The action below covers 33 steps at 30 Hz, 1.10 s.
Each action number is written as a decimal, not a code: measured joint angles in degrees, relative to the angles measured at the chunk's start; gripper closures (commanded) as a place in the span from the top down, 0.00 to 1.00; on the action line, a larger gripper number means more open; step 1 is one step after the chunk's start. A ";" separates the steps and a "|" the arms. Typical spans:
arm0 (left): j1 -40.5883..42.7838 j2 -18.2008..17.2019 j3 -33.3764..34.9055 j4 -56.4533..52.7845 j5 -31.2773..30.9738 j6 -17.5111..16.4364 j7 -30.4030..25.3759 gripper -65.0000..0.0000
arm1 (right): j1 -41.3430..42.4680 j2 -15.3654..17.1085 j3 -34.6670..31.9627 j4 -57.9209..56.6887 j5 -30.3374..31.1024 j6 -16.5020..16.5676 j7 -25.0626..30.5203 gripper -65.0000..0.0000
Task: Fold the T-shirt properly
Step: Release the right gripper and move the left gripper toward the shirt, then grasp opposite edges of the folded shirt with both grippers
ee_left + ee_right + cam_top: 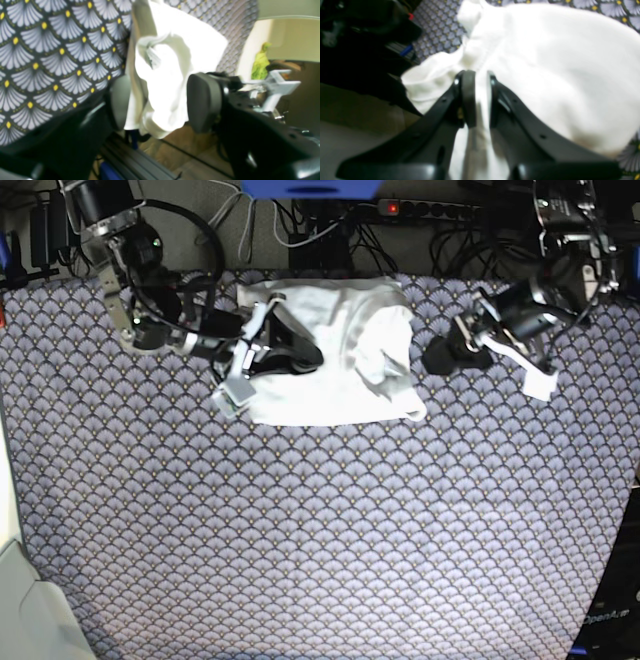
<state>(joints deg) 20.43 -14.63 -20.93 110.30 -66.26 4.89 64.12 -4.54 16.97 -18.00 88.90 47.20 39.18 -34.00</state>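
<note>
The white T-shirt [340, 385] lies bunched at the back middle of the patterned cloth, its right side folded over into a rumpled lump. My right gripper [305, 360] is above its left half. In the right wrist view that gripper [481, 82] is shut on a ridge of T-shirt [557, 62] fabric pinched between the narrow pads. My left gripper [432, 360] hovers at the shirt's right edge. In the left wrist view it [162, 102] is open, and the T-shirt [175, 50] lies beyond the wide-apart pads, touching neither one.
The fan-patterned tablecloth [320, 530] covers the whole table. A power strip [420, 208] and tangled cables run along the back edge, just behind the shirt. A metal rail [140, 160] and the floor show below the table edge in the left wrist view.
</note>
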 measured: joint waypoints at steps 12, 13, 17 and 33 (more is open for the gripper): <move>-7.15 0.22 5.29 -10.60 -0.96 0.50 0.81 0.59 | 0.09 0.94 -0.07 -0.04 0.20 0.00 0.17 0.10; -7.13 0.07 5.22 -10.73 -0.90 0.55 0.81 0.59 | 0.11 1.14 -0.04 -0.04 0.20 0.00 0.20 0.10; -7.15 -0.31 5.35 -10.19 -1.11 0.52 0.81 0.59 | 0.20 1.27 0.00 -0.04 0.20 0.00 0.17 0.10; -9.55 -2.01 16.22 -12.44 6.19 1.14 0.42 0.59 | 0.22 1.29 0.22 -0.04 0.22 0.00 0.22 0.10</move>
<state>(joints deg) 10.87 -16.64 -4.71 97.86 -60.07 6.02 64.53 -4.32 18.26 -17.78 88.86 47.42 39.18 -33.78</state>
